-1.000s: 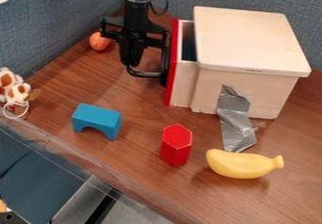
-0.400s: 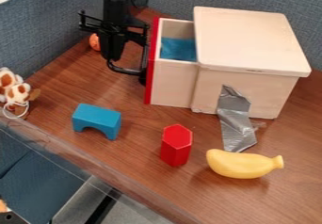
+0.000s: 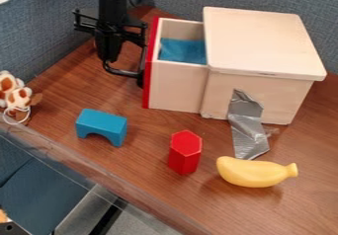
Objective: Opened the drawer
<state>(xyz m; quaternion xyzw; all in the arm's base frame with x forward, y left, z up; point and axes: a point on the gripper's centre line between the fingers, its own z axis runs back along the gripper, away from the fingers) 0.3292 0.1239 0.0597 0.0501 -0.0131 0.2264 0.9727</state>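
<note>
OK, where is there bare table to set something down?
One bare patch of table lies between the plush toy, the blue block and the drawer's red front; another is right of the banana. It is crowded at the drawer handle, beside the gripper, and where the tape ends near the banana.

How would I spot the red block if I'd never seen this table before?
Find the big pale wooden box with the open drawer. On its near side, between the blue arch and the yellow banana, stands the red block. It has a flat six-sided top, while its neighbours are arched or curved.
</note>
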